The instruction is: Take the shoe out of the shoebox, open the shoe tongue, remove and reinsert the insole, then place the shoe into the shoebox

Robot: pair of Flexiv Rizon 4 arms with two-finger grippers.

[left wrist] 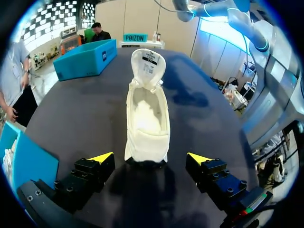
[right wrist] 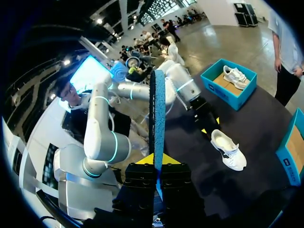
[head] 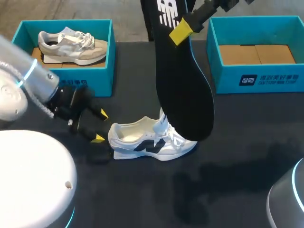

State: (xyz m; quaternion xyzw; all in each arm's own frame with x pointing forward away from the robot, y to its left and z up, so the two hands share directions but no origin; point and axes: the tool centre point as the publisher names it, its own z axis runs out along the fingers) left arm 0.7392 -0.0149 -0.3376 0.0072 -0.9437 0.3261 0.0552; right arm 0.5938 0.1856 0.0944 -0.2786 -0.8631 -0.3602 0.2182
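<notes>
A white shoe with a black side mark (head: 152,142) lies on the black table, toe to the right, its tongue pulled up. My left gripper (head: 100,126) stands open just behind the heel; in the left wrist view the shoe (left wrist: 147,114) lies straight ahead of that gripper (left wrist: 151,159), its hollow inside showing and neither finger touching it. High above the table my right gripper (head: 183,29) is shut on the black insole (head: 183,85), which hangs down over the shoe. From the right wrist the insole (right wrist: 157,114) shows edge-on, blue-sided, between the fingers of the gripper (right wrist: 156,161), with the shoe (right wrist: 229,149) far below.
A teal shoebox (head: 102,71) at the back left holds a second, beige-and-white shoe (head: 71,45). Another teal shoebox (head: 259,78) at the back right shows only its cardboard floor. Bare black table stretches in front of the shoe.
</notes>
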